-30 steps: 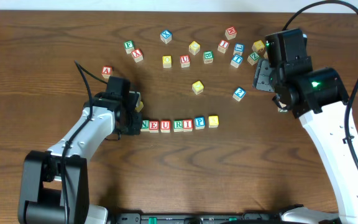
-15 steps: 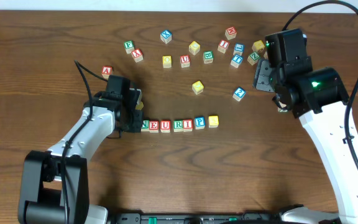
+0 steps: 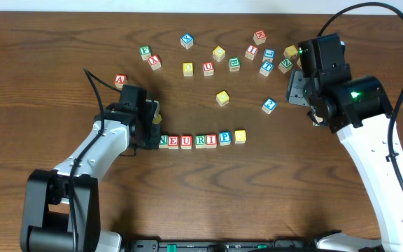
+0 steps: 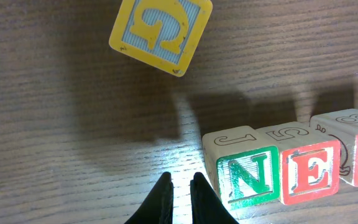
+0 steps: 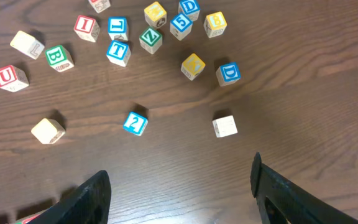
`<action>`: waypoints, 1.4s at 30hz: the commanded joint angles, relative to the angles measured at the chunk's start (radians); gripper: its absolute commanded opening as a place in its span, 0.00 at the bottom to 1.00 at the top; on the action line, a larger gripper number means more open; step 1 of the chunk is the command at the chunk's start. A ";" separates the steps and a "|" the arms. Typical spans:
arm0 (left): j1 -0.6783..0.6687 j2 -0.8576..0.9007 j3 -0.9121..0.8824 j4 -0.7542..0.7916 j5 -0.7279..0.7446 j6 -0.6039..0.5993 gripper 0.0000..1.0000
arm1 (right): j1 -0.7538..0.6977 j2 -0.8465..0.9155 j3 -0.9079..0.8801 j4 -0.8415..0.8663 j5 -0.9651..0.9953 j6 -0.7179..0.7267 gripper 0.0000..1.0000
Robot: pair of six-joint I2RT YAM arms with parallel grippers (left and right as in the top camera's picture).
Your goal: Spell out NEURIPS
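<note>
A row of cubes lies mid-table: green N (image 3: pixel 163 140), red E (image 3: pixel 174 142), red U (image 3: pixel 186 142), green R (image 3: pixel 200 141), red I (image 3: pixel 211 141), blue P (image 3: pixel 224 138) and a yellow-faced cube (image 3: pixel 240 136) a little apart at the right end. My left gripper (image 4: pixel 179 198) is shut on nothing, its tips low over the table just left of the N (image 4: pixel 250 180), with the E (image 4: pixel 309 171) beside it. Over the right side of the table, my right gripper (image 5: pixel 179 186) hangs open and empty.
Loose cubes are scattered at the back, among them another red U (image 5: pixel 5 76), green B (image 5: pixel 59 57), blue T (image 5: pixel 118 53), blue 2 (image 5: pixel 135 122) and blue D (image 5: pixel 227 73). A yellow G cube (image 4: pixel 160 34) lies close beyond my left gripper.
The right arm has crept very slightly toward the far side. The left arm and the cube row have not moved.
</note>
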 commanded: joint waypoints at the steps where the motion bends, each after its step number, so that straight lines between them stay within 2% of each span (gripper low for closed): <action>1: -0.003 0.014 -0.021 -0.006 0.013 -0.011 0.11 | -0.008 -0.010 0.016 -0.002 0.008 -0.010 0.67; 29: -0.003 0.014 -0.058 0.053 0.052 -0.024 0.12 | -0.007 -0.010 0.016 0.000 0.008 -0.010 0.66; 42: -0.055 0.014 -0.049 0.073 0.053 -0.025 0.11 | -0.007 -0.010 0.016 -0.001 0.008 -0.010 0.66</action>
